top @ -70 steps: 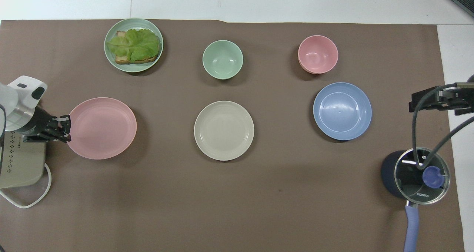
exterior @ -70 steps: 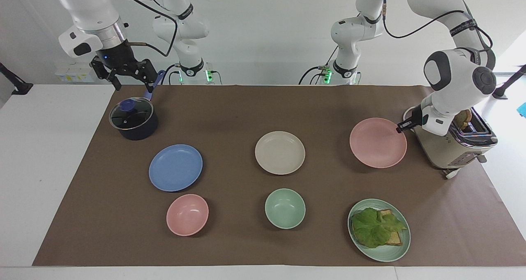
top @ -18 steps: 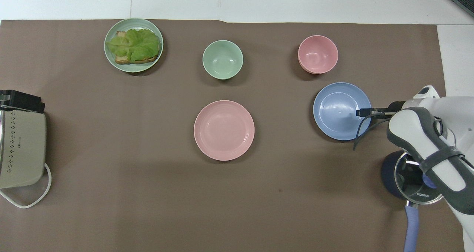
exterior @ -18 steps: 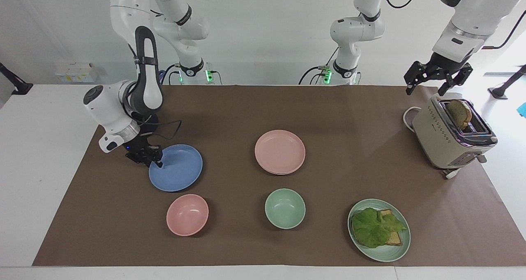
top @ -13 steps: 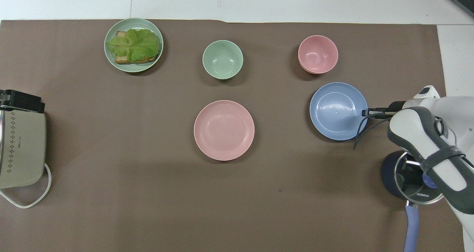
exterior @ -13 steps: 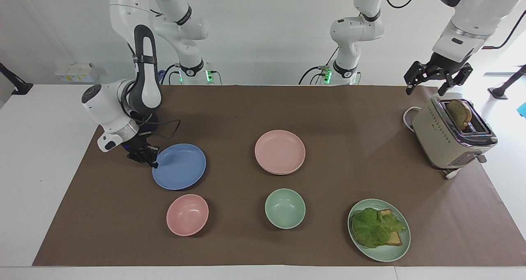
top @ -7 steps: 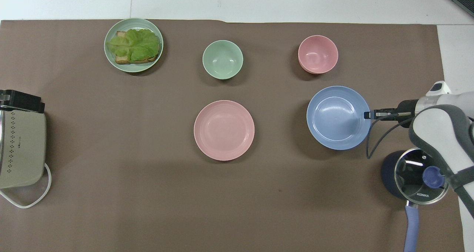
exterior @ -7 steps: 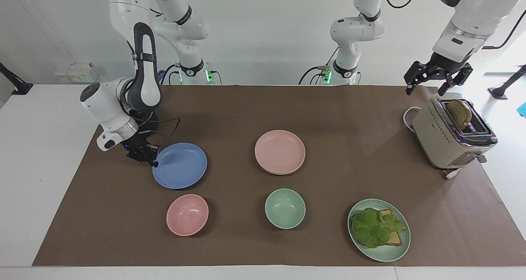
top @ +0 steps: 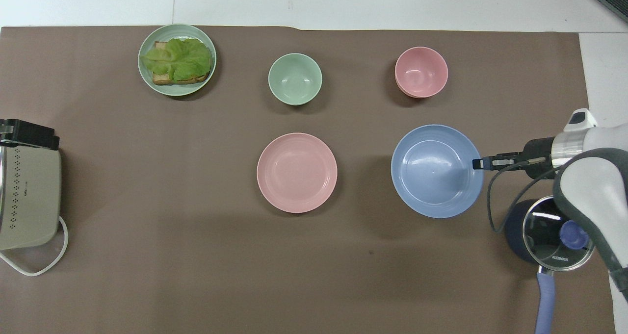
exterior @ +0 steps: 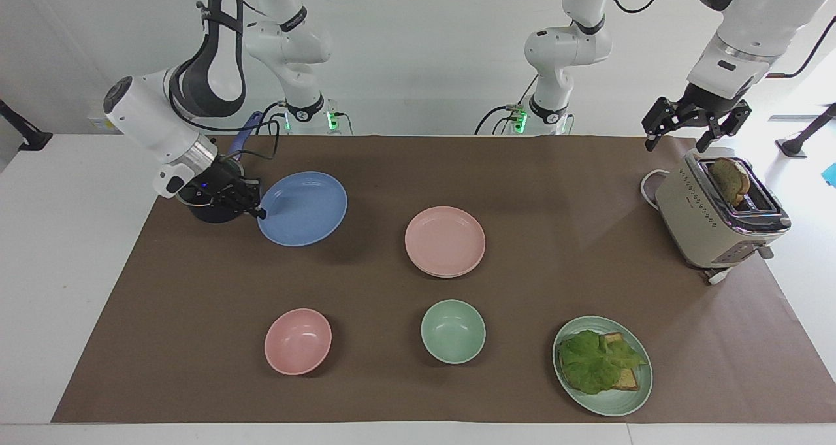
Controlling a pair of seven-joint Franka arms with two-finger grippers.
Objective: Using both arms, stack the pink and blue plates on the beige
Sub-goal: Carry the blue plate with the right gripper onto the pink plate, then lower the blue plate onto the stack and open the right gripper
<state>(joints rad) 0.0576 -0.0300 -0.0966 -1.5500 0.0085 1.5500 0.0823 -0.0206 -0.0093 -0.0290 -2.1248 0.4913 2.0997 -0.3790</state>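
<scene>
My right gripper (exterior: pixel 260 211) (top: pixel 477 164) is shut on the rim of the blue plate (exterior: pixel 304 208) (top: pixel 434 172) and holds it roughly level in the air, over the brown mat beside the dark pot. At the middle of the mat the pink plate (exterior: pixel 445 239) (top: pixel 297 172) lies flat on top of the beige plate, which it hides. High above the toaster's end of the table, my left gripper (exterior: pixel 676 146) hangs open with nothing in it and waits.
A dark pot with a glass lid (top: pixel 549 236) stands just under my right wrist. A pink bowl (exterior: pixel 298 341), a green bowl (exterior: pixel 452 331) and a green plate with lettuce and toast (exterior: pixel 602 365) line the table's edge farthest from the robots. A toaster (exterior: pixel 718 213) holds bread.
My right gripper has lifted the blue plate off the mat and carried it toward the robots and a little toward the pink plate. The left arm has set the pink plate on the beige plate and risen clear.
</scene>
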